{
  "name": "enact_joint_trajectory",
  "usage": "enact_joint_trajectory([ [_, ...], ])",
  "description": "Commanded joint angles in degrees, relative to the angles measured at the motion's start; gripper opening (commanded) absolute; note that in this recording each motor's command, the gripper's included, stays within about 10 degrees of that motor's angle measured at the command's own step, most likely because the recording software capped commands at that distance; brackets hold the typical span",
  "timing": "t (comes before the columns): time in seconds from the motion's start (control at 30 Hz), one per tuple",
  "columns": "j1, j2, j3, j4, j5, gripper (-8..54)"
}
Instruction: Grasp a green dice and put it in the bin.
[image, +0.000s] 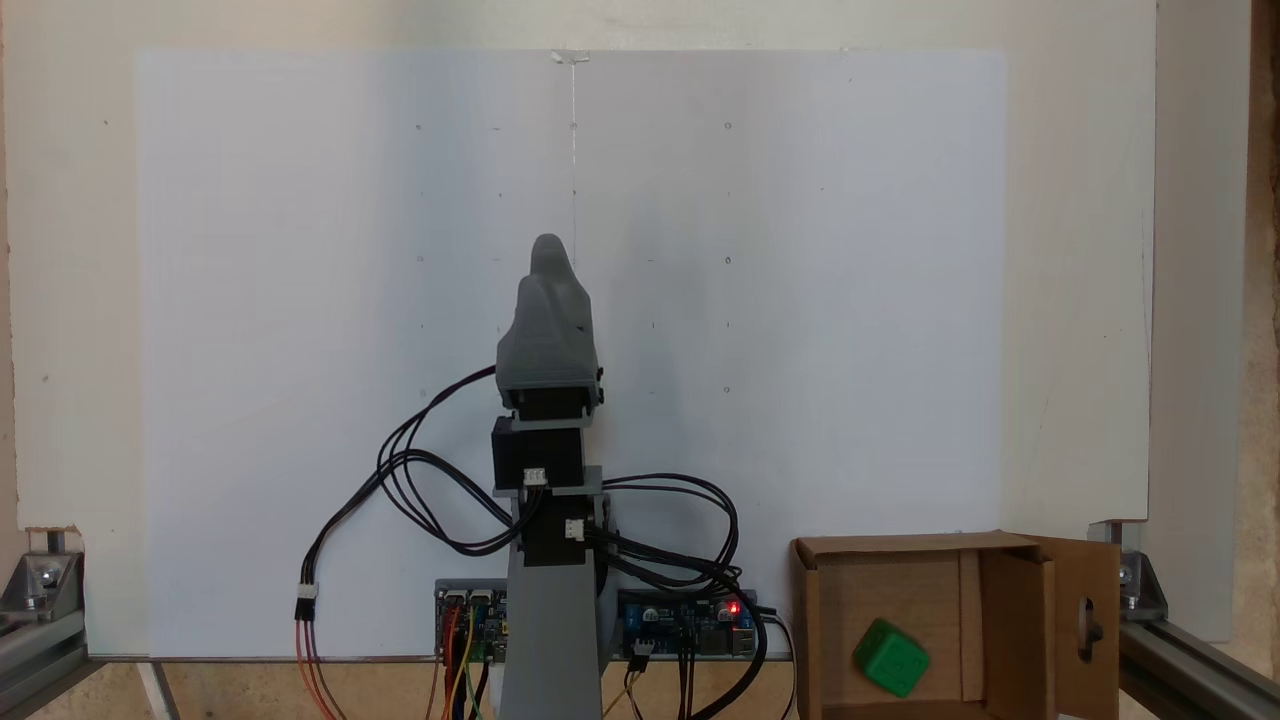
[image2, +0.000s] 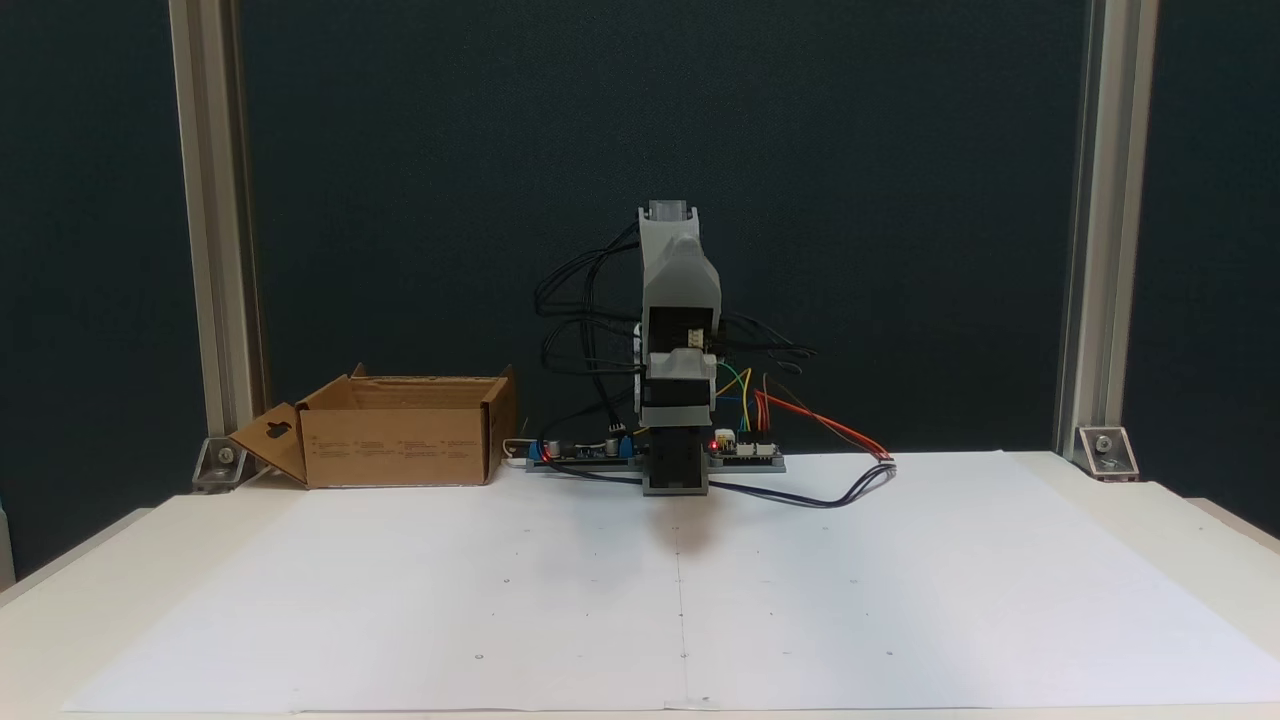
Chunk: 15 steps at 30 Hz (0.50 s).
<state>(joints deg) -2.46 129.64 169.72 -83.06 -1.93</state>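
1. White paper sheet (image2: 560, 600) lies nearest the front camera, bare, below and in front of the gripper (image2: 672, 215). Arm (image2: 678, 380) is folded upright over its base; cardboard box (image2: 400, 440) sits well apart to the gripper's left in this view, contents hidden by its wall.
2. Top view: gripper (image: 548, 245) is parked mid-sheet, holding nothing. Jaws stack one behind the other, so can't tell if they're spread or pressed together.
3. Green dice (image: 891, 657) lies tilted on the box (image: 812, 620) floor, well apart from the gripper, lower right in this view.
4. Judgement: drop done. Best move is to hold the fold, clear of the cables (image: 420, 490).
5. Count: one dice, one box, one arm, two boards (image: 690, 620) by the base.
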Motion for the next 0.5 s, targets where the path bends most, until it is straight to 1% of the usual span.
enact_joint_trajectory([
  [0.0,-0.2,6.3,0.8,-4.7,-1.4,43.9],
  [0.23,0.2,6.3,9.1,-7.9,-1.4,44.3],
  [0.47,0.2,6.1,9.6,-7.5,-1.4,44.5],
])
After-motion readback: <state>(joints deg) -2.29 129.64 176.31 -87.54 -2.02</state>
